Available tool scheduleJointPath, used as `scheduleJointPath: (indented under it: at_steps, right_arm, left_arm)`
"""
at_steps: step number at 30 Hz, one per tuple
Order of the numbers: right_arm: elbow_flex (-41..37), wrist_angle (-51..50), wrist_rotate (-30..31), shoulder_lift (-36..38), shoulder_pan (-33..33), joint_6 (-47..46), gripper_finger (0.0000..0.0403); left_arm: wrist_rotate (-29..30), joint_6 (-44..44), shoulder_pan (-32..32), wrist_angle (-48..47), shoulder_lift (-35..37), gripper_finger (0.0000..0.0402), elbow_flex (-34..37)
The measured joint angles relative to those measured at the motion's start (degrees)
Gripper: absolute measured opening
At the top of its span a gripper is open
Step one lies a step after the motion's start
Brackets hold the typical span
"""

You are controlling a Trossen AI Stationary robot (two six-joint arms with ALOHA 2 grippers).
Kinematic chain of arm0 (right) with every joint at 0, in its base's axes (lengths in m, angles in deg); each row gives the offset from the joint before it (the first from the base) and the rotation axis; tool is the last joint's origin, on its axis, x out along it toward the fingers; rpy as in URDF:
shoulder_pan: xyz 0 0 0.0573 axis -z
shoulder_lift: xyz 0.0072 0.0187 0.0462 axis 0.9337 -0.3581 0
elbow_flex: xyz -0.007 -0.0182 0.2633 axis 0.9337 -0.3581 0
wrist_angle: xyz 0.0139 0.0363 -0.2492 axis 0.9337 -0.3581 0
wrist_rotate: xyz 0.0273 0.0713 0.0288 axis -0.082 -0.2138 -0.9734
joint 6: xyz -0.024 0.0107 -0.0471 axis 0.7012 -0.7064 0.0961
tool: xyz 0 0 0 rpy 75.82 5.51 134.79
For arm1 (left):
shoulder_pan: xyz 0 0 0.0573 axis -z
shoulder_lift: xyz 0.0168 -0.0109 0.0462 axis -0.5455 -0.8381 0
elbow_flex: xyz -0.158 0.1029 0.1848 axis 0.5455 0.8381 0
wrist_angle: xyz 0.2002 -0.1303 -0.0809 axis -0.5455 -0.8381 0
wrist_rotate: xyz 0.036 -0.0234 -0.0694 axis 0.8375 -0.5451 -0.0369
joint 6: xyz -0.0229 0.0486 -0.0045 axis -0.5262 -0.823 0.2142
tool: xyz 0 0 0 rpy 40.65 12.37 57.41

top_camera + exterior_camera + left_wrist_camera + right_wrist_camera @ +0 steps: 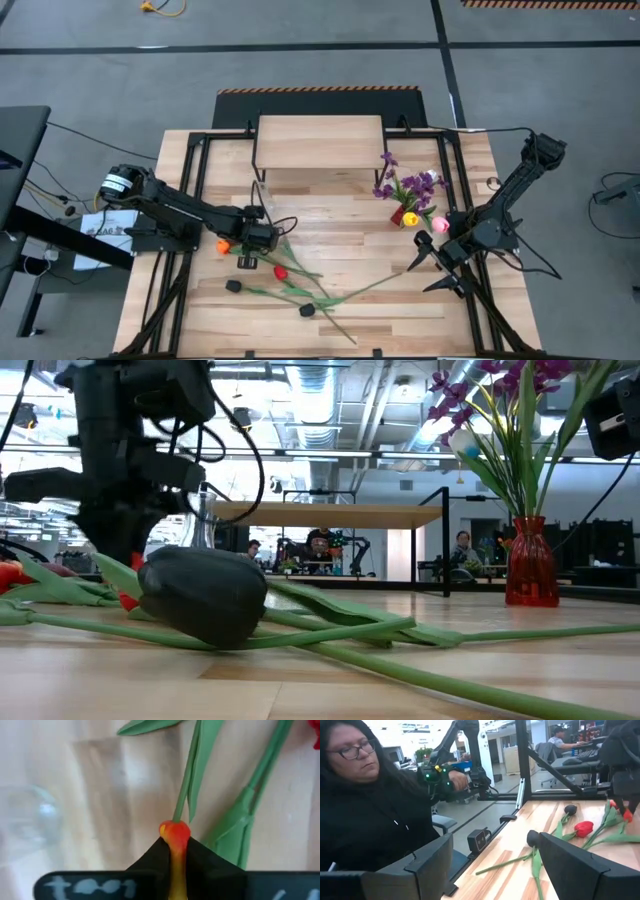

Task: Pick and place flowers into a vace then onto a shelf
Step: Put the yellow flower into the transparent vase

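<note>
My left gripper [175, 845] points down over the table's left middle [258, 245] and is shut on an orange-red flower head. A red flower [281, 272], two black ones [233, 286] [307, 310] and another orange head [222, 246] lie on the table among crossed green stems. A red vase [398, 215] at the right holds purple, yellow and pink flowers. The shelf [320, 142] stands at the far middle. My right gripper [440, 265] hangs open and level by the right edge, with nothing between its fingers [490, 865]. My left gripper pinches the orange-red flower's head [174, 831] between its two fingers [150, 862], coming from above and pointing down. The head's stem end sticks out past the fingertips, and the green stem [187, 785] runs on over the tabletop. Whether the head is clear of the table I cannot tell.
A clear glass vase [200, 520] stands close behind my left gripper, toward the shelf. A black flower head [205, 595] lies close to the low camera. A person [365, 805] sits beyond the table's edge in the right wrist view. Black frame bars run along both table sides.
</note>
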Motion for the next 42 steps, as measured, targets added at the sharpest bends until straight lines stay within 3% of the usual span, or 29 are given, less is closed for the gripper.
scheduleJointPath:
  at_steps: [9,19,25,29,37,42]
  right_arm:
    - [0.00,-0.14,0.00,0.00,0.00,-0.31,0.0286]
    - [0.00,-0.42,0.00,0.01,0.00,-0.31,0.0286]
    - [0.00,-0.42,0.02,0.00,-0.02,-0.31,0.0286]
    - [0.00,-0.41,0.05,0.01,-0.02,-0.36,0.0286]
    - [0.00,-0.44,0.11,0.01,-0.02,-1.74,0.0286]
    - [0.00,-0.42,0.13,0.02,0.00,-2.01,0.0286]
  left_arm:
    - [9.93,-1.44,3.01,-18.19,0.04,0.0017,-13.84]
    - [18.26,3.73,6.17,-49.21,0.20,0.0018,-37.94]
    - [18.52,2.30,7.56,-49.81,3.10,0.0018,-49.62]
    - [19.88,1.40,7.69,-49.54,6.19,0.0018,-52.86]
    - [24.25,0.33,7.43,-49.54,17.49,0.0016,-53.35]
    - [23.63,4.69,7.43,-49.45,25.90,0.0004,-53.08]
